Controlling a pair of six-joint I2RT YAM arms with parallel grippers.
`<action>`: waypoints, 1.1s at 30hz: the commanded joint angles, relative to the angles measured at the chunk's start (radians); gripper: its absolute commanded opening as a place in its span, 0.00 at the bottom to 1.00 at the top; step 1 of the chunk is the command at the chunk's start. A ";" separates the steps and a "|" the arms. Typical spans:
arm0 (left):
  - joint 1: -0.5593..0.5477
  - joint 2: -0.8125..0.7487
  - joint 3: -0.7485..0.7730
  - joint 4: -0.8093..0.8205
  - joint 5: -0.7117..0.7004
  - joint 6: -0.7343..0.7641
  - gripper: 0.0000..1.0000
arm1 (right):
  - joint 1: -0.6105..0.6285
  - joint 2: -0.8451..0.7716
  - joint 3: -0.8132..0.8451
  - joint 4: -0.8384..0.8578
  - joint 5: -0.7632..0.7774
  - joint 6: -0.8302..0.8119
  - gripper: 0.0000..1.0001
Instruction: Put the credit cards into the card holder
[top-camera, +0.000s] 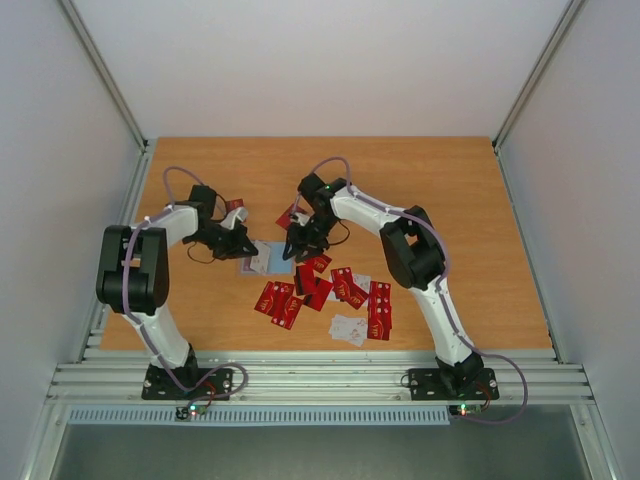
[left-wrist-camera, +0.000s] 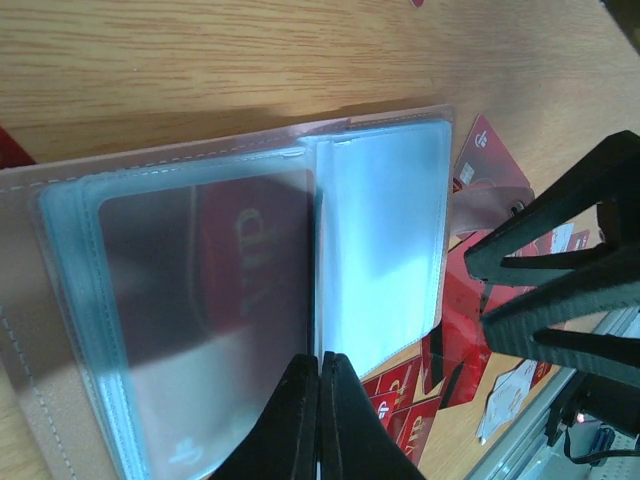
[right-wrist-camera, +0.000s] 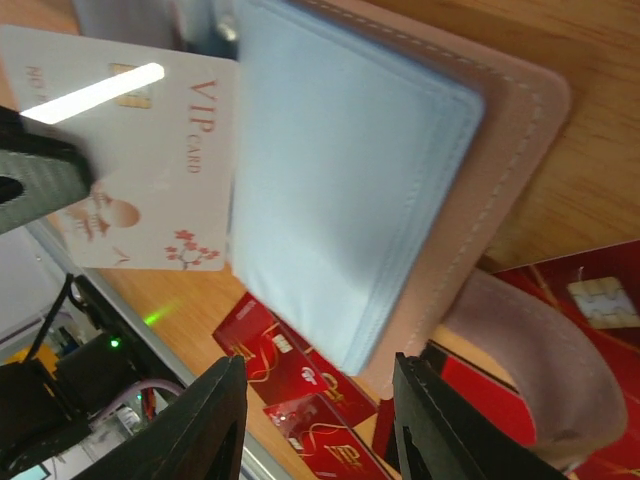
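The left gripper (left-wrist-camera: 320, 415) is clenched, its two black fingers pressed together on a white card printed VIP, held edge-on over the flat tan-brown stitched card holder (right-wrist-camera: 520, 130). A glossy red card (left-wrist-camera: 250, 250) shows through a frosted leaf of the holder. The right gripper (right-wrist-camera: 318, 370) is released. Its jaws are apart with nothing between them, and it hovers over the holder's right side. The left gripper's white VIP card sticks out beside the pale blue stack of leaves. It may be the red card's other face, but the views do not settle that.

The holder lies open on the brown wooden table (top-camera: 450, 200), left of centre, between the two grippers. The loose red and pale credit cards (top-camera: 335, 290) lie scattered just right of it and nearer. One more red card (top-camera: 233, 205) lies farther back, by the left arm.
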 joint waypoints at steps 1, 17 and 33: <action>-0.005 0.017 0.023 0.014 0.026 0.007 0.00 | -0.007 0.030 0.019 -0.035 0.031 -0.032 0.41; -0.011 0.047 0.020 0.033 0.057 0.018 0.00 | -0.033 0.084 0.047 -0.049 0.025 -0.038 0.30; -0.016 0.080 0.036 0.090 0.084 -0.030 0.00 | -0.034 0.121 0.105 -0.099 0.016 -0.069 0.20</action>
